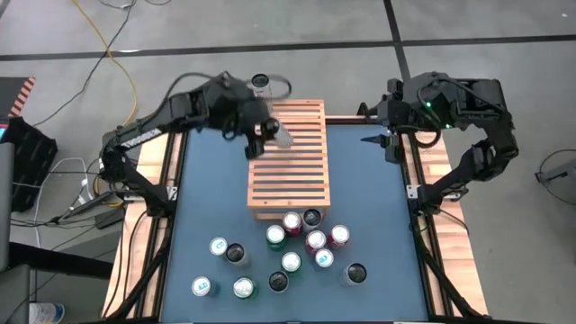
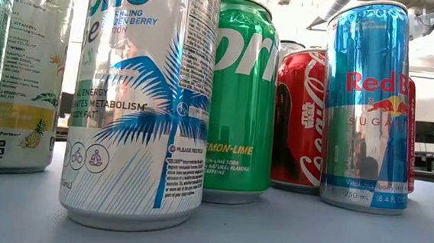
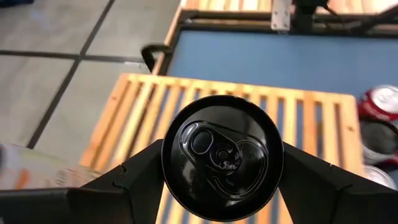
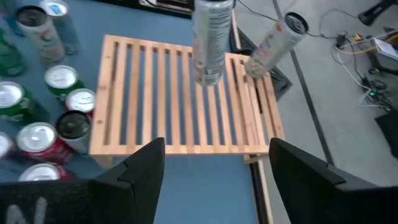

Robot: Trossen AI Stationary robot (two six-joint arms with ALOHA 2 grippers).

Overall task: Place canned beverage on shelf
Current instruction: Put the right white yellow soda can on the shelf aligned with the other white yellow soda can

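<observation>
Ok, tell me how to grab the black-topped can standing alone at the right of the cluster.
Grip the black-topped can round its side wall, a little below the rim, coming in from the right. It stands upright with bare table on that side, while the other cans crowd its left. The open right pincer is probably the better placed one.
</observation>
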